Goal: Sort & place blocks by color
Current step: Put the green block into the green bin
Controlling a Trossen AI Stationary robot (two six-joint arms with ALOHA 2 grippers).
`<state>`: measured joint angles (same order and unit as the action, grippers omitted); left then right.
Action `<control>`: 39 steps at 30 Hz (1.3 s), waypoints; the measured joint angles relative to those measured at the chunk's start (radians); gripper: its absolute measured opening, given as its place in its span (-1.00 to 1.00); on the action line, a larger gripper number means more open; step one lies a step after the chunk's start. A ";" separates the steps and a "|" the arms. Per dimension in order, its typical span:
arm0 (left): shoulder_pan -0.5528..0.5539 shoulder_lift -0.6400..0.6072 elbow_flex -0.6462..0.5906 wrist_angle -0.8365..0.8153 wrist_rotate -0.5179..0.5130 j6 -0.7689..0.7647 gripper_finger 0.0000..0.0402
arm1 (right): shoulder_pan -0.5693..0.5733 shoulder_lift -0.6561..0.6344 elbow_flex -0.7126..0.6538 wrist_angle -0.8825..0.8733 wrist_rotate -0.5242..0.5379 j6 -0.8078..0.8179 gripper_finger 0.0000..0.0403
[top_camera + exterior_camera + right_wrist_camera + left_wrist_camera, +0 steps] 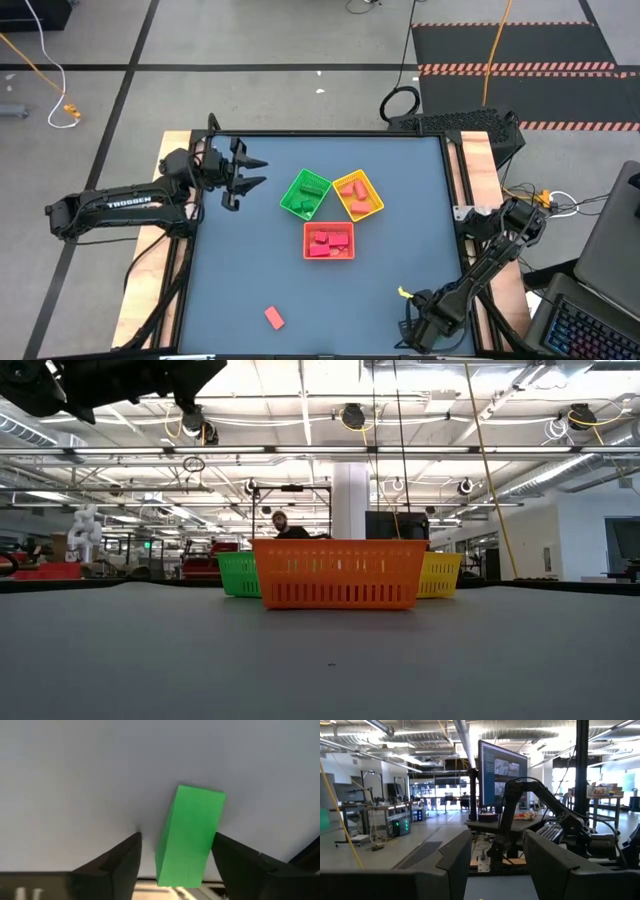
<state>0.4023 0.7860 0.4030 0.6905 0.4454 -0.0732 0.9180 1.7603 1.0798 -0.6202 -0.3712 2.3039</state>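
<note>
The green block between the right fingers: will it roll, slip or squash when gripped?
The green block has flat faces and square edges, so rolling looks unlikely. It appears solid, probably stiff. Its smooth sides sit skewed to the right gripper, so it may twist as the fingers close.

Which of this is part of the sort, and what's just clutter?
Job: green block between right hand's fingers; loose red block; green tray, yellow tray, red tray; left hand, waiting.
Clutter: floor cables, laptop, monitor.
</note>
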 joint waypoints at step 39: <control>0.000 -0.002 0.000 0.001 0.000 0.006 -0.11 | -0.179 -0.287 0.003 -0.054 0.590 -0.432 -0.36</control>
<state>0.4023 0.7845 0.4030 0.6918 0.4458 -0.0672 0.7391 1.4730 1.0824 -0.6745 0.2184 1.8716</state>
